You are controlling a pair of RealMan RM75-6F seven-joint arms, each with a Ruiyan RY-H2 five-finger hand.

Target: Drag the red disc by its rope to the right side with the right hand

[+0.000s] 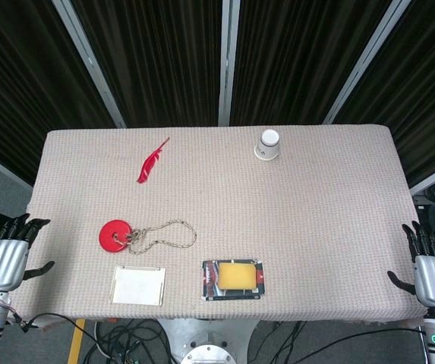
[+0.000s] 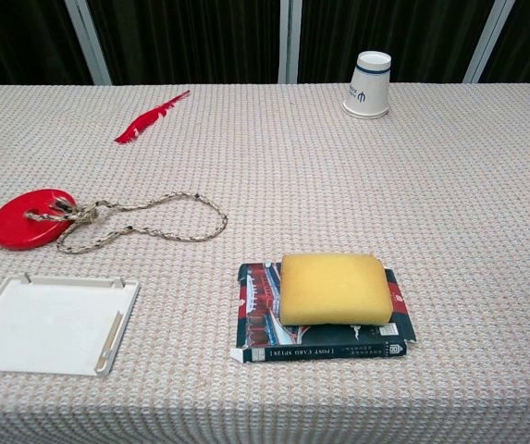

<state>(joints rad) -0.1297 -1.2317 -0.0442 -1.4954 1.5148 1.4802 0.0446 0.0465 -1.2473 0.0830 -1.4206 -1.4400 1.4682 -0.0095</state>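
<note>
The red disc lies flat on the left part of the table. Its beige rope is knotted at the disc and loops out to the right. My right hand hangs off the table's right edge, far from the rope, fingers apart and holding nothing. My left hand is beside the left edge, also with fingers spread and empty. Neither hand shows in the chest view.
A red feather lies at the back left. An upside-down paper cup stands at the back. A yellow sponge sits on a card box near the front. A white tray lies front left.
</note>
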